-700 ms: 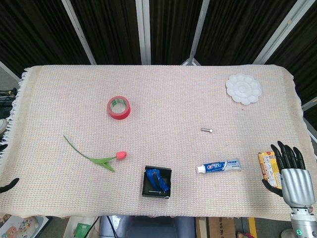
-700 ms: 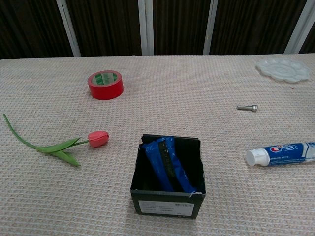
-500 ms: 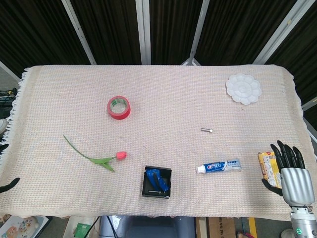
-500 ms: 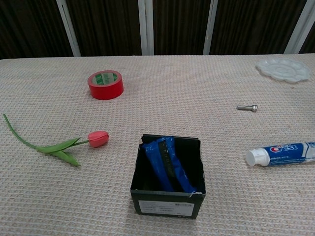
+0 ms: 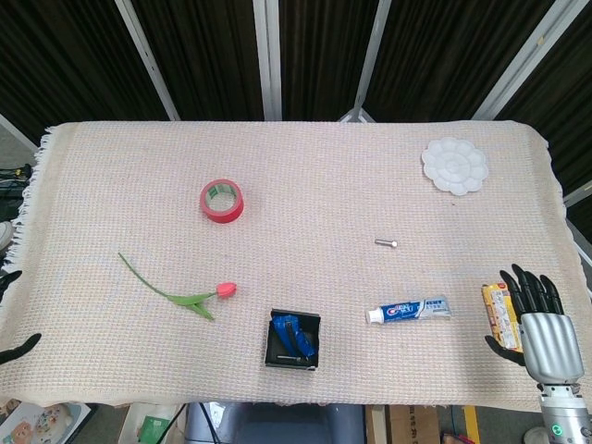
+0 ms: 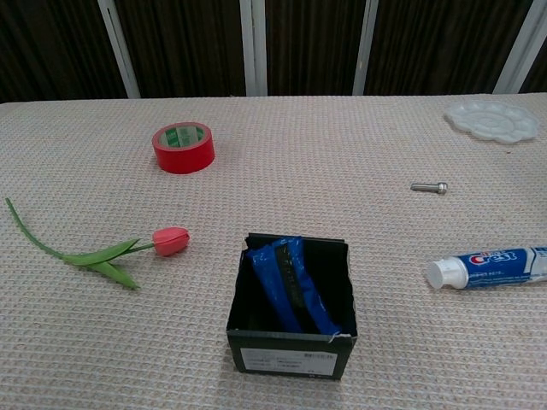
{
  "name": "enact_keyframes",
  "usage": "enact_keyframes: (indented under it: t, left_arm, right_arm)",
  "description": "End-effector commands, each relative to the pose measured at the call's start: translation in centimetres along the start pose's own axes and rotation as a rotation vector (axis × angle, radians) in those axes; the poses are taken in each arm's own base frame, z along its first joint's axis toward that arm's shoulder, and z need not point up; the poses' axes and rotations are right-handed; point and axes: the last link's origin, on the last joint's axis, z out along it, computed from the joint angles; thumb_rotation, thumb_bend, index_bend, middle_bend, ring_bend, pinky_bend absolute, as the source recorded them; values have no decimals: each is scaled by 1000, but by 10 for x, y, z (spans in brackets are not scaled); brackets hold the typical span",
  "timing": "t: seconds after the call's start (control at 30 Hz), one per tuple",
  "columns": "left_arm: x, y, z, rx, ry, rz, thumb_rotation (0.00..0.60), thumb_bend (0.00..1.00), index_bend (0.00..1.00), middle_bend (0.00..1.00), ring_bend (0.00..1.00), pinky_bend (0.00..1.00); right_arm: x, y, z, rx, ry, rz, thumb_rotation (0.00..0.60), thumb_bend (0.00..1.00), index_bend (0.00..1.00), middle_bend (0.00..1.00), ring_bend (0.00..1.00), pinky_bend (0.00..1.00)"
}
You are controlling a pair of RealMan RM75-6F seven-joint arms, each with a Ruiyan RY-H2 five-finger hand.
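The right hand (image 5: pixel 538 319), fingers apart and empty, hovers beside the yellow packet (image 5: pixel 495 307) well in from the worktop's right edge; a nudge wouldn't tip it off

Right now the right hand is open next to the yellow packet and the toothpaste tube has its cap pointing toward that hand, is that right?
Not quite. The right hand is open beside the yellow packet, but the toothpaste tube has its white cap pointing away from that hand, toward the black box. The head view shows this; the chest view agrees on the cap's side.
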Motion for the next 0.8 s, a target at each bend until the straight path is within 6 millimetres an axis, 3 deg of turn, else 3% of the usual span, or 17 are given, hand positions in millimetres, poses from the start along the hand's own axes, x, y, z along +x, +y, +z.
enact_keyframes:
  t: [0.03, 0.23, 0.43, 0.63, 0.8]
  left_arm:
    - [-1, 2, -1, -9, -3, 6, 600, 242, 156, 0, 0, 0]
    - [1, -1, -1, 12, 4, 1, 600, 242, 156, 0, 0, 0]
    - [1, -2, -1, 15, 4, -4, 600, 242, 155, 0, 0, 0]
    - [-1, 0, 1, 6, -5, -1, 600, 241, 156, 0, 0, 0]
    - [-2, 0, 2, 10, -9, 3, 600, 241, 156, 0, 0, 0]
  right_arm:
    - [0, -1, 0, 5, -4, 10, 600, 130, 71, 33, 62, 54]
    - [0, -7, 3, 51, 23, 21, 600, 130, 153, 33, 127, 55]
    - [-3, -15, 19, 93, 63, 27, 600, 130, 186, 36, 138, 54]
    - [4, -46, 73, 133, -47, -14, 600, 130, 217, 36, 138, 54]
    - [-4, -83, 120, 155, -215, 34, 600, 130, 238, 39, 145, 54]
